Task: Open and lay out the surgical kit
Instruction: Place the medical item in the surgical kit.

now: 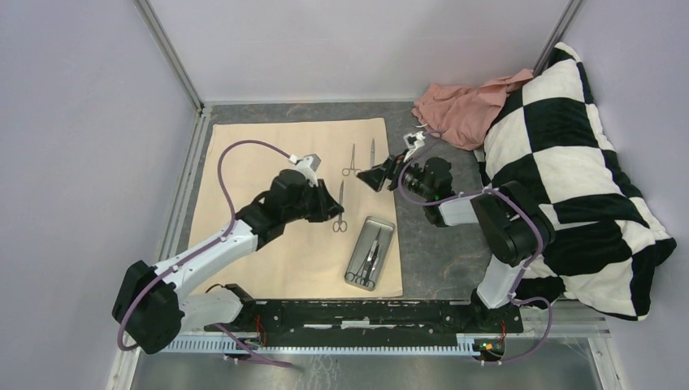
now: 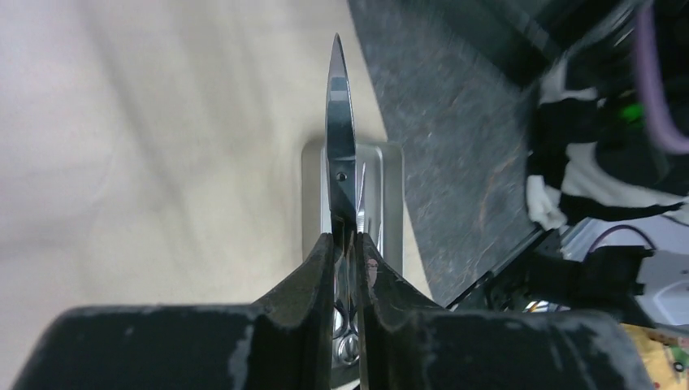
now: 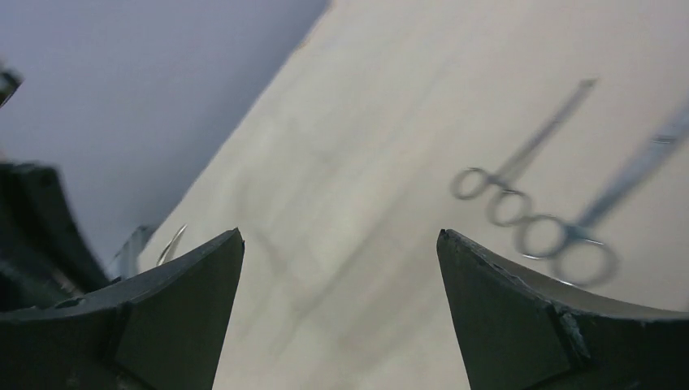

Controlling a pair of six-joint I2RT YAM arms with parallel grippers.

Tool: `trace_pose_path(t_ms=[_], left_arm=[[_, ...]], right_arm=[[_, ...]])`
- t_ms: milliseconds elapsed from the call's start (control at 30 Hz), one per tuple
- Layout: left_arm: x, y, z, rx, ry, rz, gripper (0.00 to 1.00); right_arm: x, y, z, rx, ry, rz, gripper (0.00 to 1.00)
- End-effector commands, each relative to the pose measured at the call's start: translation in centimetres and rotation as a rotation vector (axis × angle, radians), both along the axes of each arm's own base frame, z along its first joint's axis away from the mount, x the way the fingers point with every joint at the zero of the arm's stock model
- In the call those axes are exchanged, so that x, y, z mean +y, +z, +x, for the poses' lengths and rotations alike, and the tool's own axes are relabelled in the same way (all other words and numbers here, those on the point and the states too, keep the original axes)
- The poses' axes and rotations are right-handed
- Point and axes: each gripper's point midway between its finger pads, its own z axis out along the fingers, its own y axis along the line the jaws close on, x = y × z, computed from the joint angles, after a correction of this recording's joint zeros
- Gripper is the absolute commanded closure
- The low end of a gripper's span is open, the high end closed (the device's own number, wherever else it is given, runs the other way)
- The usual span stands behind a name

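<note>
The kit's beige cloth wrap (image 1: 268,203) lies spread flat on the table. Its steel tray (image 1: 371,252) sits at the cloth's near right corner with a few instruments in it. Two scissor-handled instruments (image 1: 351,160) (image 1: 373,150) lie side by side on the far right of the cloth. My left gripper (image 1: 331,205) is shut on a pair of scissors (image 2: 340,122), whose blades point away over the cloth. My right gripper (image 1: 378,175) hovers open and empty by the two laid-out instruments (image 3: 520,162), which look blurred.
A crumpled pink cloth (image 1: 459,101) lies at the back right. A large black-and-white checkered pillow (image 1: 569,162) fills the right side. Dark bare tabletop (image 1: 431,252) runs between the cloth and the pillow. Walls close in the left and back.
</note>
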Motion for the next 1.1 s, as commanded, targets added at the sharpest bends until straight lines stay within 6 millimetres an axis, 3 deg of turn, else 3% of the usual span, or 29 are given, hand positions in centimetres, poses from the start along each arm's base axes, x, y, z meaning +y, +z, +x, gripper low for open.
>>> trace_pose_path(t_ms=[0,200,367,533,733,833,1067], left_arm=[[0.1,3.7,1.9,-0.140,-0.080,-0.136,0.98],[1.4,4.2,4.3,-0.153,-0.102,-0.255,0.98],[1.5,4.4,5.1,-0.155,-0.121,-0.288,0.98],[1.3,3.3,4.9,-0.108,-0.129,-0.291,0.98],[1.2,2.5,4.8,-0.087,-0.131,-0.295,0.98],[1.3,2.7,5.1,-0.098,-0.129,-0.288,0.98],[1.3,3.1,5.9,-0.118,-0.126,-0.284,0.98]], right_arm=[[4.9,5.6,-3.6,-0.114,0.226,0.206,0.04],[7.2,7.1,-5.4,-0.057,0.358,0.359,0.05],[10.0,5.8,-5.6,0.015,0.439,0.358,0.07],[11.1,5.6,-5.9,0.045,0.475,0.386,0.11],[11.4,5.9,-6.2,0.049,0.505,0.409,0.29],[11.4,6.2,-6.4,0.049,0.520,0.431,0.47],[11.4,6.6,-6.6,0.046,0.541,0.465,0.73]])
